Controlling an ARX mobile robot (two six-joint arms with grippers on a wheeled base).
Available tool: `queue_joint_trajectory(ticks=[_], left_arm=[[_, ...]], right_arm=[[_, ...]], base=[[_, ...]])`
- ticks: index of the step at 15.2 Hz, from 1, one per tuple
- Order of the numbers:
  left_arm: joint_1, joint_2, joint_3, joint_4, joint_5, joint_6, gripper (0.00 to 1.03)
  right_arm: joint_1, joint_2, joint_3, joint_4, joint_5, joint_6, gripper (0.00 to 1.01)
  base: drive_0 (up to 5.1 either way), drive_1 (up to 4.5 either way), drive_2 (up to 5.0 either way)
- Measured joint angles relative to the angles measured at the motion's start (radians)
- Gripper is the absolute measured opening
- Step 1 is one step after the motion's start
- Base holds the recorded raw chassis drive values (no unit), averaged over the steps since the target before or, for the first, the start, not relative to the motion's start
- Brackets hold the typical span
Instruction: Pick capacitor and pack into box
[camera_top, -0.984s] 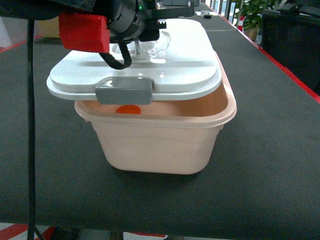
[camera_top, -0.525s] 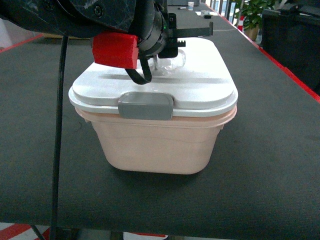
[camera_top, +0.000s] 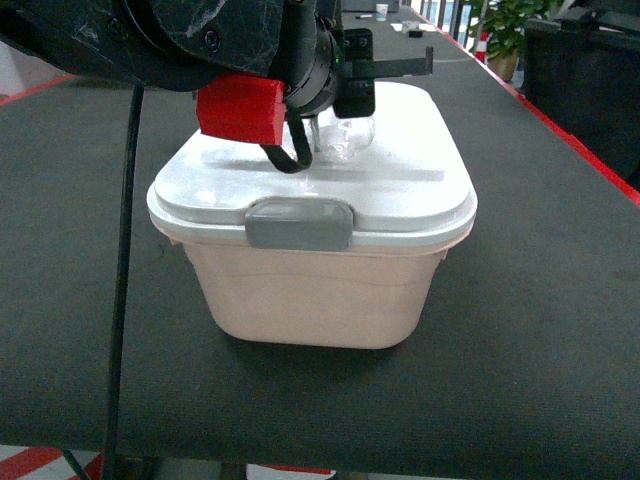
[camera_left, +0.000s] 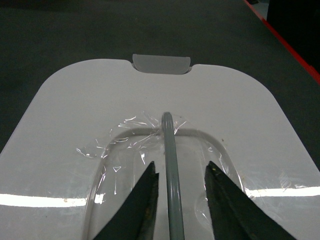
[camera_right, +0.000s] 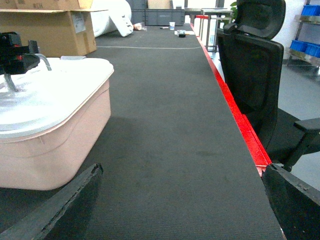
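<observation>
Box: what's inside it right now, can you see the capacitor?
No. The white lid covers the box fully, and its cloudy walls show nothing inside. On the lid, the left gripper straddles the loop handle, jaws apart.

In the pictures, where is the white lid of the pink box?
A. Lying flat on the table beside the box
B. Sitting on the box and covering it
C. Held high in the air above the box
B: the white lid rests level on the rim of the box, with the left gripper at its loop handle.
</observation>
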Motion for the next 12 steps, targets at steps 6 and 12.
queue_joint_trajectory(ticks=[6, 12], left_arm=[[0.071, -0.236, -0.134, 0.167, 0.038, 0.033, 0.97], [0.226, -0.674, -0.642, 0.375, 0.036, 0.135, 0.98]], right_arm=[[0.0, 0.0, 0.0, 0.0, 0.0, 0.0, 0.98], [0.0, 0.0, 0.0, 0.0, 0.0, 0.0, 0.98]], base=[[0.0, 0.0, 0.0], [0.0, 0.0, 0.0]])
